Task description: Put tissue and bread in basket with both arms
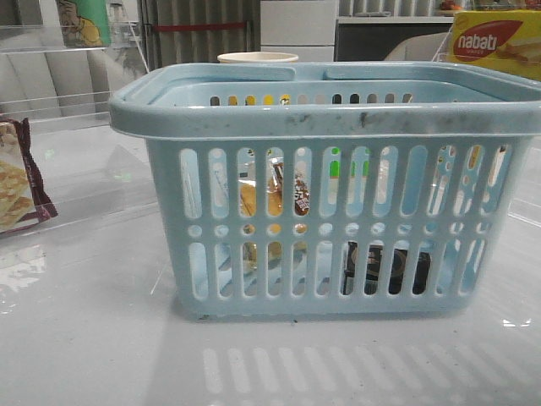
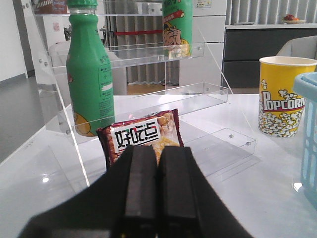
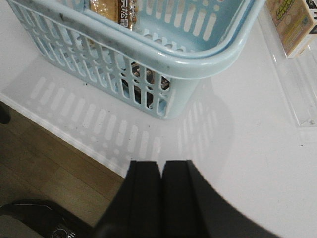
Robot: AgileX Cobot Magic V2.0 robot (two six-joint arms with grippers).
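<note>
The light-blue basket (image 1: 330, 110) stands in the middle of the table. Through its slots I see the bread pack (image 1: 283, 194) standing inside and the black tissue pack (image 1: 385, 269) lying on its floor. In the right wrist view the basket (image 3: 163, 54) holds the bread (image 3: 111, 7), and the tissue (image 3: 143, 79) shows dark through the slots. My right gripper (image 3: 161, 163) is shut and empty over the table's front edge, apart from the basket. My left gripper (image 2: 157, 148) is shut and empty, away from the basket (image 2: 309, 119). Neither gripper shows in the front view.
A maroon-edged snack packet (image 2: 143, 136) lies ahead of the left gripper by a clear acrylic shelf (image 2: 163, 94) with a green bottle (image 2: 89, 74). A popcorn cup (image 2: 282, 94) stands behind the basket. A yellow Nabati box (image 1: 494, 38) sits at the back right.
</note>
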